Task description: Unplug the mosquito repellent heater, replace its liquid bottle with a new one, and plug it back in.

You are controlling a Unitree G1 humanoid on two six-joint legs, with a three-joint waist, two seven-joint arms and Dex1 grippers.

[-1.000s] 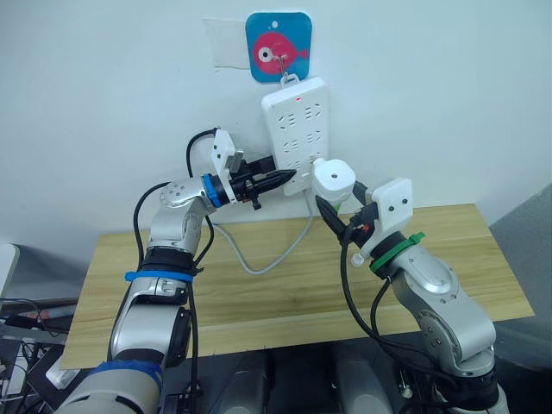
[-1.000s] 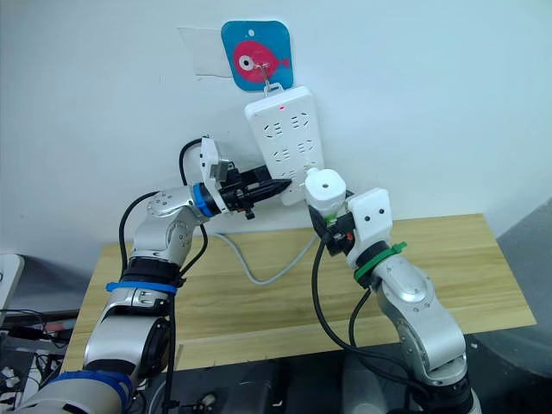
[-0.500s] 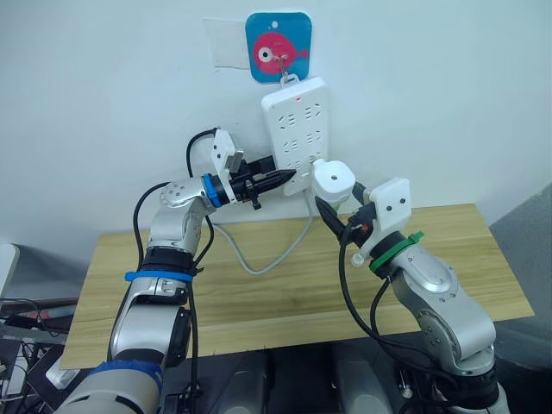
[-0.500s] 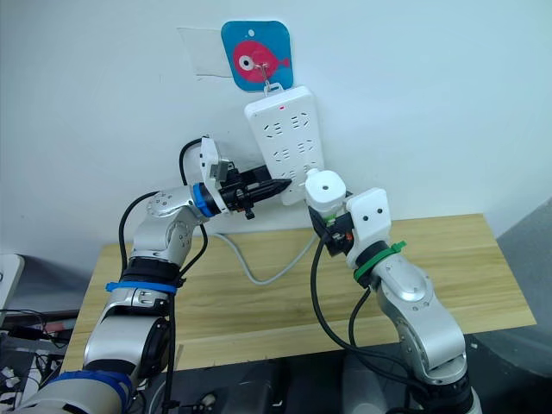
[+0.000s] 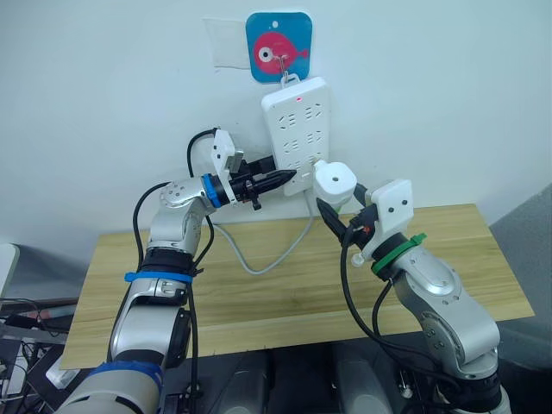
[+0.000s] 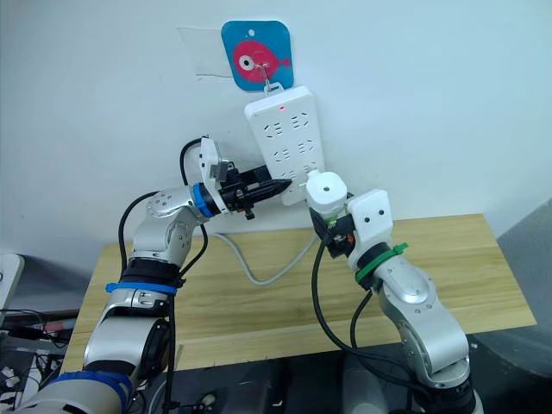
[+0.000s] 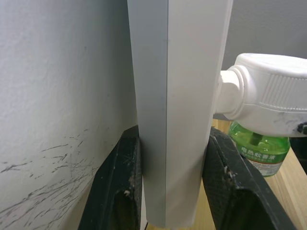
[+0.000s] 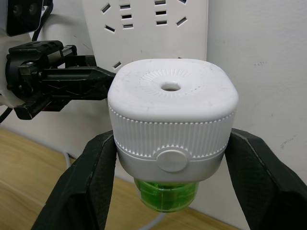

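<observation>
The right gripper point(image 8: 170, 158) is clamped on the mosquito repellent heater point(image 8: 171, 112) — green liquid bottle point(image 8: 165, 194) screwed in beneath — held just beside the lower edge of the power strip point(image 5: 296, 134) on the wall. The left gripper point(image 7: 168, 177) pinches that strip's lower end between its 2 fingers point(image 7: 117, 187), above the wooden table point(image 5: 285, 293).

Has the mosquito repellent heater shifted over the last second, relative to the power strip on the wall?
No. The mosquito repellent heater, held in the right hand, sits at the same spot by the power strip's lower right corner; any shift is too slight to call.
</observation>
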